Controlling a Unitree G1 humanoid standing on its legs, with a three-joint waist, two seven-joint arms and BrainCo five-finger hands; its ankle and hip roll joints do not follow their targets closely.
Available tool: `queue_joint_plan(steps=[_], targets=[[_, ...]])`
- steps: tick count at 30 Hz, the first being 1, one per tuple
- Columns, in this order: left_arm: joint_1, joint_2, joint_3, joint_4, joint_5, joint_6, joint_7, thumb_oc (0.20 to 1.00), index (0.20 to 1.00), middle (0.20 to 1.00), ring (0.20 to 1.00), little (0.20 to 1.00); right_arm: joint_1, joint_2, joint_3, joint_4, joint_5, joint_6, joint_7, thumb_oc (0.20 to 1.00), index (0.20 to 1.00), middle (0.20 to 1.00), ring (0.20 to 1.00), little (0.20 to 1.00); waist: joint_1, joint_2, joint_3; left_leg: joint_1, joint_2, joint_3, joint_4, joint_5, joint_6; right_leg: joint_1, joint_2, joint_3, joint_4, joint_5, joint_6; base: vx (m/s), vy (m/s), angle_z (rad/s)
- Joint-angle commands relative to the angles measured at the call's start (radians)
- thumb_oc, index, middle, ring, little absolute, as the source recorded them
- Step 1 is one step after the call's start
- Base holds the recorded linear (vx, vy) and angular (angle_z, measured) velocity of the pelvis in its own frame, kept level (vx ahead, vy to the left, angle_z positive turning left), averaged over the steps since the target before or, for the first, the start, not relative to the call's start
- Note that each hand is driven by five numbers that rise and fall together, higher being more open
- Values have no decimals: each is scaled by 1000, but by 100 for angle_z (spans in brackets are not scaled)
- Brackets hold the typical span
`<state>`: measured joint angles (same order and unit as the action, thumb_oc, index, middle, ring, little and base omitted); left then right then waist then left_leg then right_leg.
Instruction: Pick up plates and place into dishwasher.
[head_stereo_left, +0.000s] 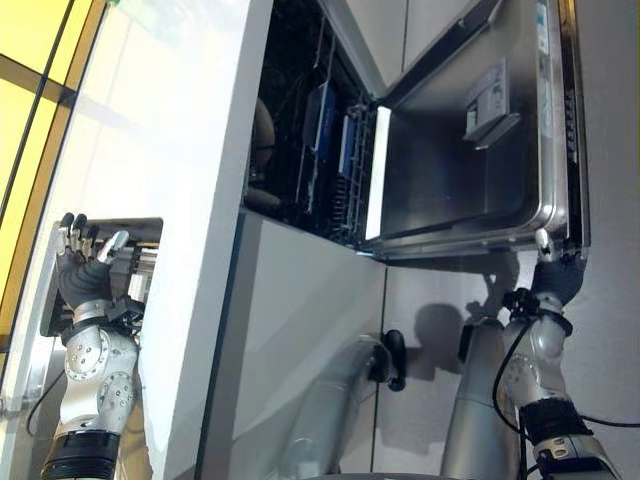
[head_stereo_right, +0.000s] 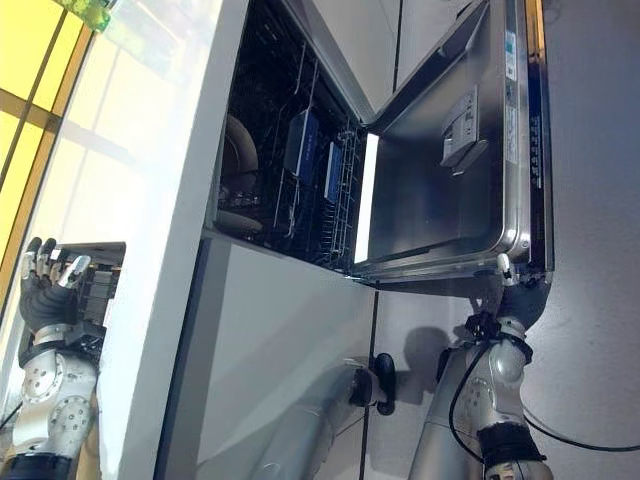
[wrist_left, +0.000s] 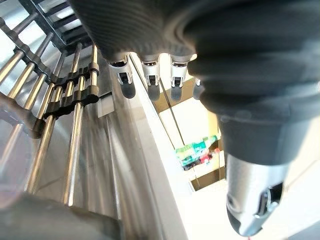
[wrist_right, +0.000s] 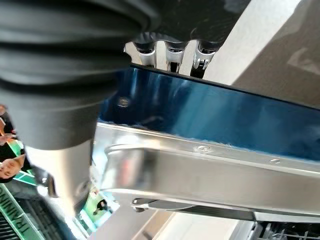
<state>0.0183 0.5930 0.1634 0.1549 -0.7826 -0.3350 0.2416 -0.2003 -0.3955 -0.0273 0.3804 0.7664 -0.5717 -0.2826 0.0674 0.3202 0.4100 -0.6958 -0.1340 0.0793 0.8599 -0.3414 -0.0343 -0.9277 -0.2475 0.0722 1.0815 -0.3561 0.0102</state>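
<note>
Dishwasher (head_stereo_left: 330, 150) sits open at 12 o'clock, door (head_stereo_left: 470, 140) down. My right hand (head_stereo_left: 553, 272) has its fingers hooked over the door's edge. Left hand (head_stereo_left: 85, 270) hangs relaxed and empty by a dish rack (head_stereo_left: 140, 262) on the counter (head_stereo_left: 170, 150) at 9 o'clock.

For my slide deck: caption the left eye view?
Right hand at the open dishwasher door's corner; left hand raised by a drying rack.

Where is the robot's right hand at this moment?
In the left eye view the right hand is at the lower right, at the outer edge of the open stainless-steel dishwasher door.
</note>
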Motion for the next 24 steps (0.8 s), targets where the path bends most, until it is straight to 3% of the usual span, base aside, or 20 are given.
queue_joint_plan(steps=[1,7,15,24], targets=[[110,-236,-213,12,45,43,-81,1000,1000,1000,1000,1000,-149,-59,48,-161,-131,47,195,1000,1000,1000,1000,1000,-2,22,110,-129,-8,13,-60,196,86,23,74,-79,157,-116,-95,52,18,6],[116,-214,-210,7,39,72,-130,1000,1000,1000,1000,1000,-325,-110,98,-181,-143,144,265,1000,1000,1000,1000,1000,51,20,110,-129,-32,-4,-42,204,85,28,38,-109,193,-124,-97,48,16,8],[137,-204,-187,-6,30,82,-197,1000,1000,1000,1000,1000,-424,-137,117,-191,-145,207,305,1000,1000,1000,1000,1000,117,14,110,-44,-66,-57,-131,247,79,123,-13,-169,120,-97,-82,11,20,22],[139,-189,-154,-25,62,90,-229,1000,1000,1000,1000,1000,-434,-125,125,-207,-181,198,287,1000,1000,1000,1000,1000,195,-26,110,120,-106,-150,-251,283,66,353,-70,-268,-24,-52,-46,21,-3,28]])
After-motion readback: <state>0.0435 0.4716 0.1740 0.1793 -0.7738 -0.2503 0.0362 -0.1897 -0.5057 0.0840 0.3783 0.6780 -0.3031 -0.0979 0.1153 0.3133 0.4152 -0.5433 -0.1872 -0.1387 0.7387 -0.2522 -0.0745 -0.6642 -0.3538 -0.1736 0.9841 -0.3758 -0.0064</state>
